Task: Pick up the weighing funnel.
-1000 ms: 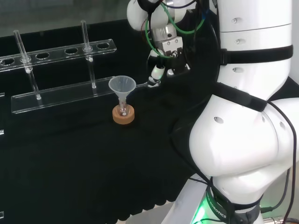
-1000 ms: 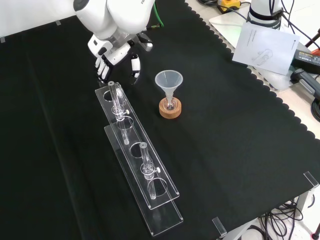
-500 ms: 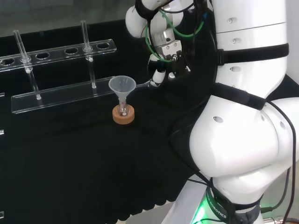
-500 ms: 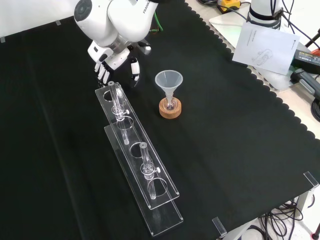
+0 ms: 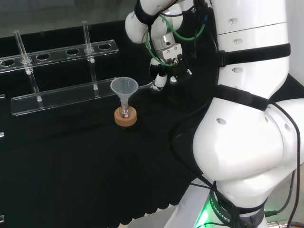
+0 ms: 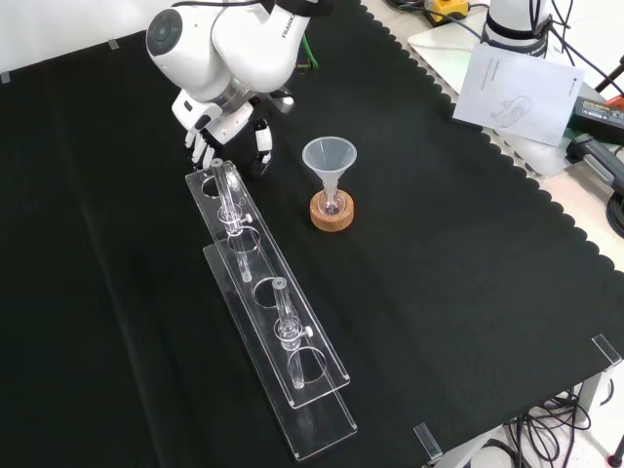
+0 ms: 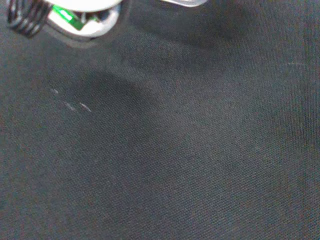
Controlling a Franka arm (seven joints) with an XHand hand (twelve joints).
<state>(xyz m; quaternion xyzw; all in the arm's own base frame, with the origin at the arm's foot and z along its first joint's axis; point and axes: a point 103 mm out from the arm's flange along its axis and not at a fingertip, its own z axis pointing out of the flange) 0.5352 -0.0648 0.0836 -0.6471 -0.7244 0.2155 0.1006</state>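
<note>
Over the far end of the clear plastic test-tube rack (image 6: 274, 314), as the front view has it, the black and white robot hand (image 6: 228, 117) hangs with fingers (image 6: 199, 142) pointing down at the black cloth (image 6: 439, 253). They are relaxed and set apart from the thumb, curled round nothing that can be made out.

From the head view, a small clear weighing funnel (image 5: 149, 86) seems to lie on the cloth just under a fingertip of the hand (image 5: 160, 79). It sits between the rack (image 5: 61, 98) and the arm. Its long axis looks to run across that view, left to right. Which end is the stem I cannot tell, nor whether the fingertip touches it.

Close by stands a big clear cone-shaped funnel (image 6: 329, 156), mouth up, its stem in a small flask on a round cork ring (image 6: 331, 213). It is just left of the weighing funnel in the head view and right of the hand in the front view. Two clear support posts stand in the rack. The nearer post (image 6: 226, 192) rises right below the fingers, crowding that side.

Seen from the wrist, the cloth (image 7: 180, 150) lies close beneath the palm.
</note>
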